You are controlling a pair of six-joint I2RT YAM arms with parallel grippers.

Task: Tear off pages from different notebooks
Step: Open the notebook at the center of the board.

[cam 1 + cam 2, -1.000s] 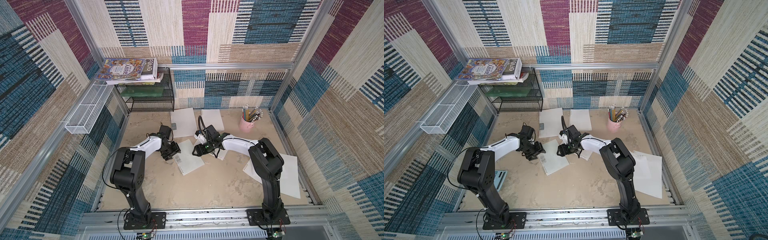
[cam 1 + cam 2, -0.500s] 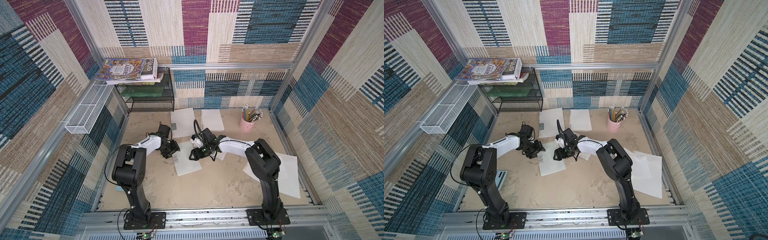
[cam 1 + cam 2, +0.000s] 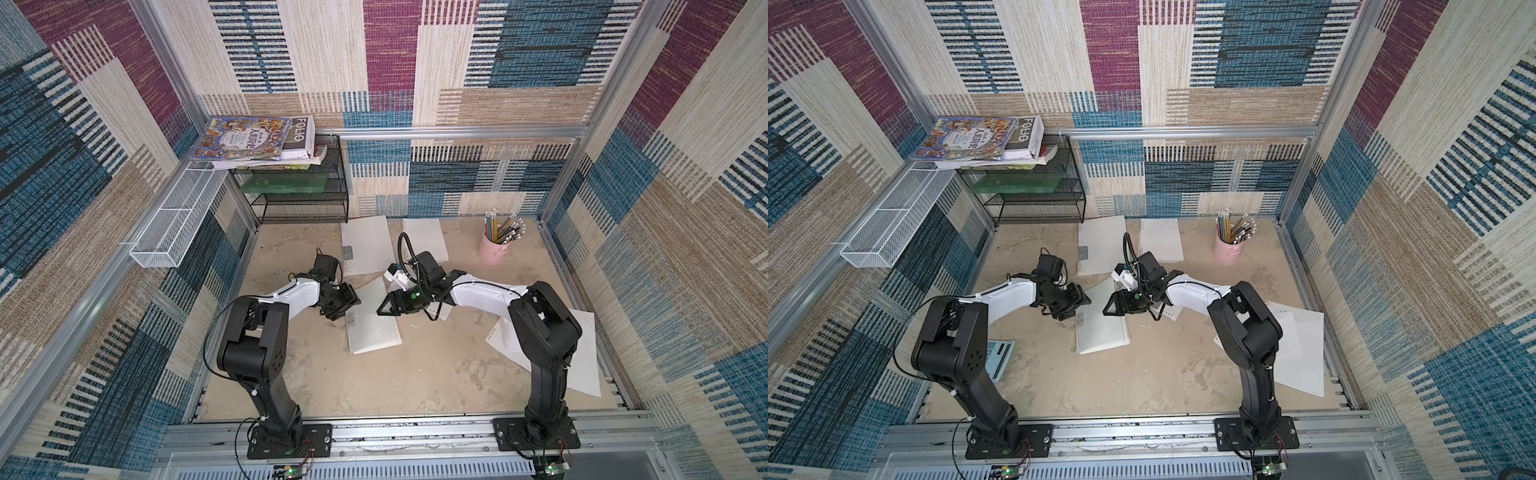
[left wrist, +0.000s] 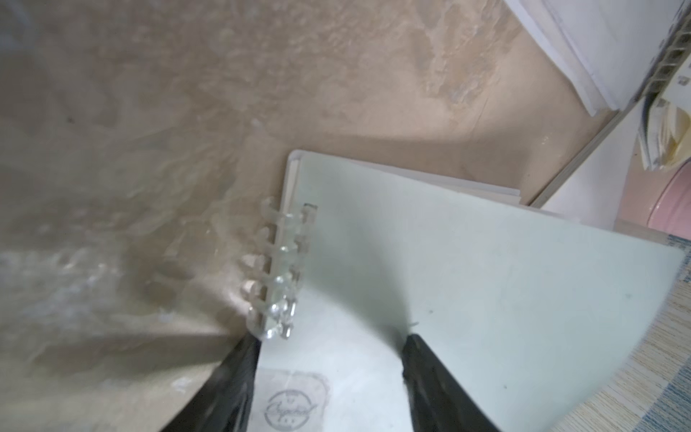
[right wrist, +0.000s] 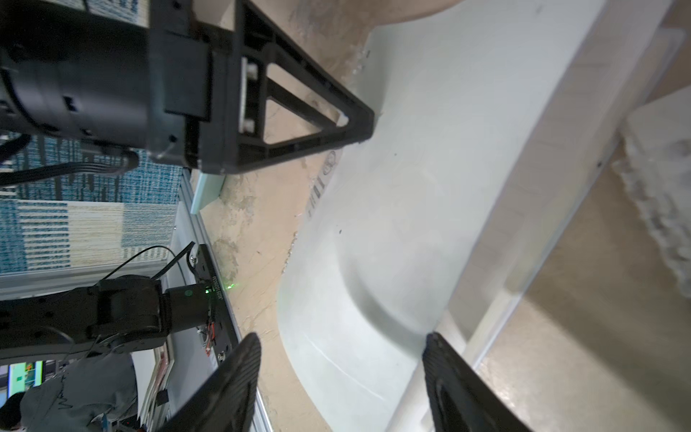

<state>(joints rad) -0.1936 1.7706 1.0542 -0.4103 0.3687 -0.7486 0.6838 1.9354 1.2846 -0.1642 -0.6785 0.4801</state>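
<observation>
Swinging the right gripper [image 3: 379, 311] further toward frame left than a second ago, out over the white spiral-bound notebook with a frosted cover [image 3: 374, 336] at frame centre on the beige mottled tabletop [image 3: 415, 374]. Holding its black fingers [image 5: 232, 377] spread apart over the curling top leaf [image 5: 374, 224] of that notebook, clamping nothing; cover or page, not telling which. Keeping the left gripper [image 4: 329, 338] much where it was, jaws likewise parted, straddling the labelled corner beside the clear plastic binding rings [image 4: 276, 269].

Standing a bunch of pencils [image 3: 505, 224], too many for counting, in the one pink metal cup [image 3: 492, 253] at upper right of the tabletop. Storing a flat green item [image 3: 286, 183] inside the one black wire-mesh rack [image 3: 303, 212] at upper left, and stacking colourful illustrated books [image 3: 249, 139] on top.

Counting four notebooks: a large notebook [image 3: 368, 245] and a narrower notebook [image 3: 426, 241] side by side near the back wall, the centre one, and a small notebook [image 3: 442, 311] partly under the right arm. Counting at least two loose white sheets [image 3: 582, 353] overlapping at lower right, and one light-blue calculator [image 3: 998, 357] at lower left in a top view.
</observation>
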